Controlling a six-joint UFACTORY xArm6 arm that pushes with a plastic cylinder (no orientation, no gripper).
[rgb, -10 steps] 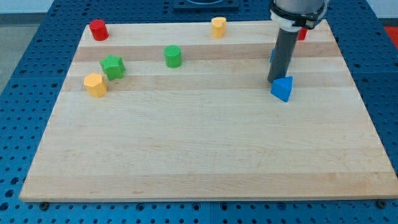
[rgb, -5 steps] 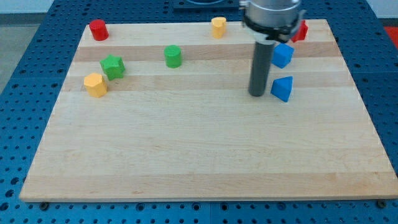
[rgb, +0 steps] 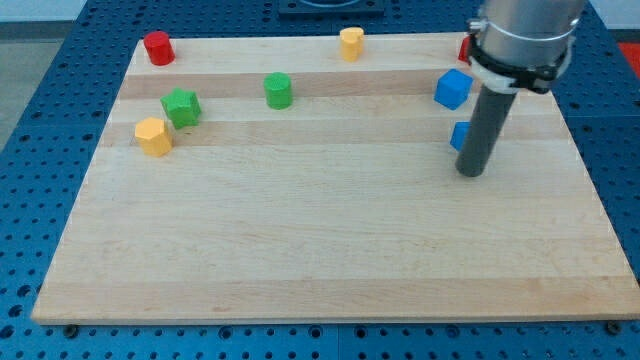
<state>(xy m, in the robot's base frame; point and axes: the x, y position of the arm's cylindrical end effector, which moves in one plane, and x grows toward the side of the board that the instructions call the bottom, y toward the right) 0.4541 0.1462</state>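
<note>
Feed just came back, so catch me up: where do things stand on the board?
In hand: my tip sits just below a blue block that is mostly hidden behind the rod; contact unclear. Close above: blue cube, red block. Lying apart toward the view's left: top yellow block, green cylinder, green star, left yellow block, red cylinder.

Two red blocks (rgb: 157, 46) (rgb: 464, 48), two yellow blocks (rgb: 351, 43) (rgb: 153, 136), two green blocks (rgb: 181, 107) (rgb: 278, 90), two blue blocks (rgb: 453, 89) (rgb: 458, 136).
</note>
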